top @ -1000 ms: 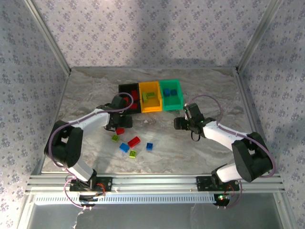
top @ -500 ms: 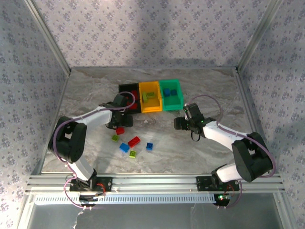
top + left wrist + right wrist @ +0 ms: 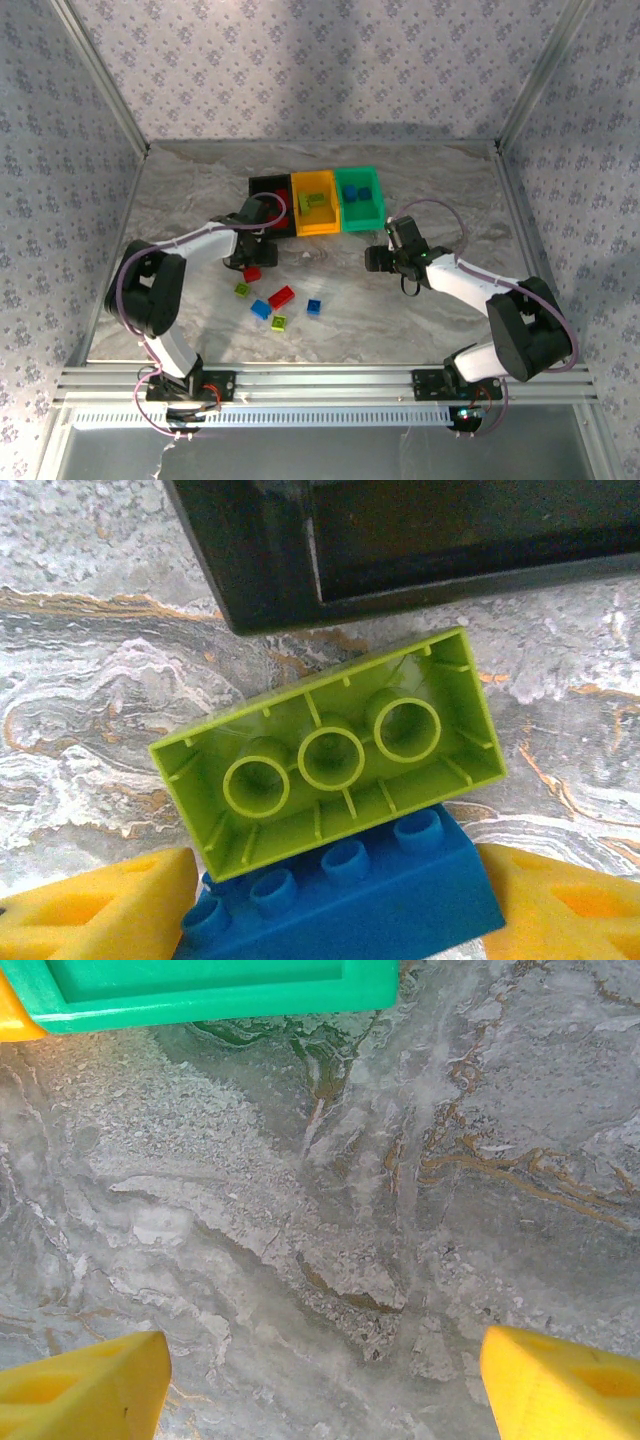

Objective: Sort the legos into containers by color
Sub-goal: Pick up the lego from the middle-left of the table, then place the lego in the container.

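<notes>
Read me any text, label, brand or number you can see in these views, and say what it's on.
None to read: no lettering on the black bin, the green bin, the upturned green brick or the blue brick, whose studs show no legible mark. The wallpaper carries only a flower pattern.

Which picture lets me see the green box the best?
The top view. It shows the whole green bin from above, with blue bricks inside it. The right wrist view catches just a strip of its edge along the top of the picture. The left wrist view looks at the black bin instead.
</notes>
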`<move>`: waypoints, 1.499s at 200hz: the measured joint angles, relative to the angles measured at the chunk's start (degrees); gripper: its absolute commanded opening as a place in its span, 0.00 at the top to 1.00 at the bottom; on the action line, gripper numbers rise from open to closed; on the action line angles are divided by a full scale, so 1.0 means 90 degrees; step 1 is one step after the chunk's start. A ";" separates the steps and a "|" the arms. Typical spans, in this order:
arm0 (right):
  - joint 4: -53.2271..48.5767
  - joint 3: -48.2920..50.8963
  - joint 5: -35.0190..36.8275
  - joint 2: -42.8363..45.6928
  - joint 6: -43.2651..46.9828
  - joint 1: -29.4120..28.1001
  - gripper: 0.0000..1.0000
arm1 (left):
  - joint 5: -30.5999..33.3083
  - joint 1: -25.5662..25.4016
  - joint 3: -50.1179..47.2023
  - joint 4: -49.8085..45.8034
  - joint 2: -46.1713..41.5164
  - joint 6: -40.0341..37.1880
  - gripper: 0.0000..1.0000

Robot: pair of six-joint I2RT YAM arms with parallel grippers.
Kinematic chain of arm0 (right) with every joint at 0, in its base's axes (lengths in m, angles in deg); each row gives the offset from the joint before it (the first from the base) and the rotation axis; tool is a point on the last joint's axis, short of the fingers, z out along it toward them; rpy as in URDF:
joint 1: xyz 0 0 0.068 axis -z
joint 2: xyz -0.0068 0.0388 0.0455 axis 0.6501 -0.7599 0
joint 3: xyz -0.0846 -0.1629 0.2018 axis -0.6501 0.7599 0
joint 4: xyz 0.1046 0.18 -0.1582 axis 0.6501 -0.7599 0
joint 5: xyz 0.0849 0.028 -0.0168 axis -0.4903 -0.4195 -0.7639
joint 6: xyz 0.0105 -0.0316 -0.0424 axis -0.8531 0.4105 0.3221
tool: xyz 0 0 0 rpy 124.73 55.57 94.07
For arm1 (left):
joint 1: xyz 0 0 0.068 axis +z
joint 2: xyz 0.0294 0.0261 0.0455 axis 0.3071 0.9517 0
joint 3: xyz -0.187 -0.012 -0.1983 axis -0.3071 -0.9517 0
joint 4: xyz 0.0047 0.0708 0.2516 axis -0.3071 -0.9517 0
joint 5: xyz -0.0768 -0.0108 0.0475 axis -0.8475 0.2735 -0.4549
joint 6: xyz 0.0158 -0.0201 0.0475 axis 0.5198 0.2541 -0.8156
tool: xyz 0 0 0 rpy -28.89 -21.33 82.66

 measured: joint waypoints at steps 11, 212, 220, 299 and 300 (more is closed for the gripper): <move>-0.0002 0.0000 0.0000 0.0000 0.0000 0.0000 0.17 | 0.0000 0.0000 0.0002 0.0002 0.0019 0.0000 0.30; 0.0000 0.0000 -0.0066 -0.0002 0.0000 0.0000 0.17 | -0.0032 -0.0729 0.0894 -0.0296 -0.0656 -0.0095 0.42; 0.0000 0.0000 -0.0066 -0.0002 0.0000 0.0000 0.17 | -0.0056 -0.0775 0.1042 -0.0306 -0.0656 -0.0095 0.42; 0.0000 0.0000 -0.0070 0.0000 -0.0002 0.0002 0.17 | -0.0423 -0.1154 0.3769 -0.0272 0.0952 -0.0294 0.41; 0.0000 0.0000 -0.0070 0.0000 -0.0002 0.0002 0.17 | -0.0427 -0.1158 0.3798 -0.0272 0.0976 -0.0296 0.41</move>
